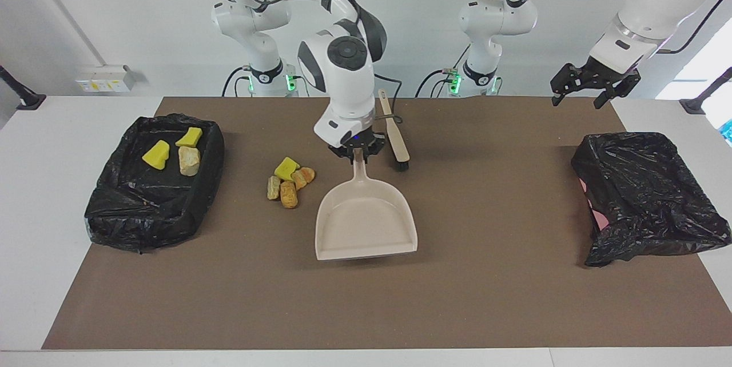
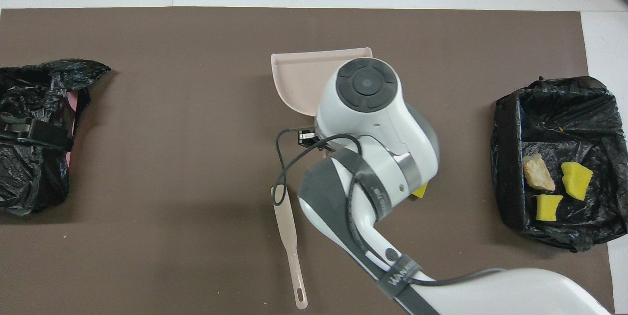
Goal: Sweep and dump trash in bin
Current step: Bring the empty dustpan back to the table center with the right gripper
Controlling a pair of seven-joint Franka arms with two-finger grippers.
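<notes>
Beige plastic is being shown in the brush (image 1: 394, 130), which is lying on the brown mat (image 1: 486, 298) close to the robots, its black bristles pointing away from them and its handle toward them. Just over its bristle end the right gripper (image 1: 357, 151) is being held, fingers clamped shut on the handle of the beige dustpan (image 1: 366, 224). The pan is being kept over the middle of the mat, mouth turned away from the robots, and a thin shadow is being cast under its front lip; whether it is touching the mat cannot be told.

Beside the dustpan, toward the right arm's end of the table, four pieces of trash (image 1: 290, 181) are being left in a tight cluster on the mat: one yellow sponge chunk and three golden-brown rolls. At that end the black-lined bin (image 1: 114, 218) is being seen with three more pieces (image 1: 171, 151) inside, two yellow sponge chunks and one pale roll. In the overhead view most of the cluster is being hidden by the right arm, and only a yellow corner (image 2: 421, 190) is being shown.

At the left arm's end a second black-bagged bin (image 1: 646, 195) is being seen on its side, and near it the left gripper (image 1: 589, 88) is being held in the air, waiting, with its fingers spread wide and nothing between them.
</notes>
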